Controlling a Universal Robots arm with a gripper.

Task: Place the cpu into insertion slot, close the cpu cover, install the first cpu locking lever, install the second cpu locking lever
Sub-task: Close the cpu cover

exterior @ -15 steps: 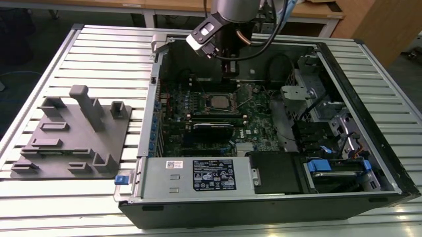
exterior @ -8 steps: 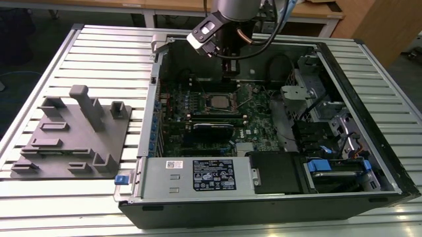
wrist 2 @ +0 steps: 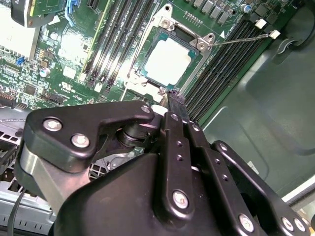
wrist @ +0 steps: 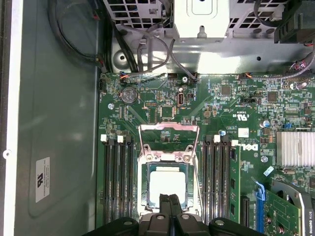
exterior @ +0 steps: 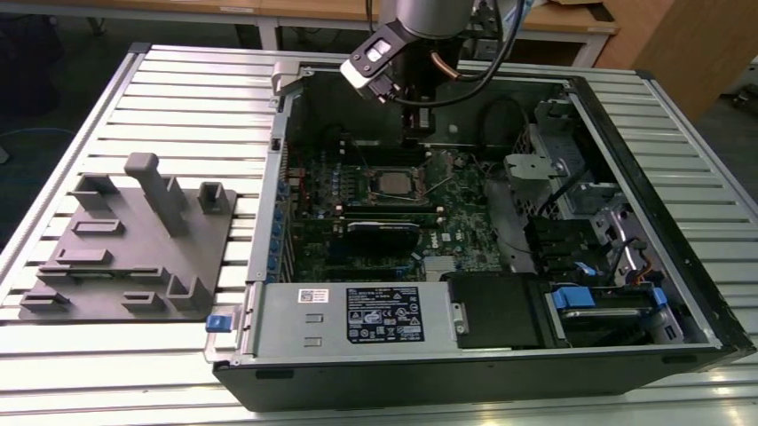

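Observation:
The cpu (wrist: 167, 183) lies flat in the insertion slot (wrist: 144, 194), its pale metal face up; it also shows in the second wrist view (wrist 2: 170, 61) and the exterior view (exterior: 395, 183). The cpu cover (wrist: 170, 128) is swung open, away from the slot towards the board's edge. A thin locking lever (wrist 2: 241, 37) with a white tip stands out from one socket corner. My gripper (wrist: 170, 199) hangs just above the cpu's near edge, its slim black fingers (wrist 2: 173, 105) shut together with nothing between them. From outside, the gripper (exterior: 413, 140) reaches down into the open case behind the socket.
Black memory slots (wrist: 118, 182) flank the socket on both sides. A graphics card (wrist: 290, 206) and a heatsink (wrist: 295, 147) sit beside it. The case walls (exterior: 280, 177) enclose the board, with a power supply (exterior: 355, 315) at the front. A grey fixture tray (exterior: 130, 240) lies on the exterior view's left.

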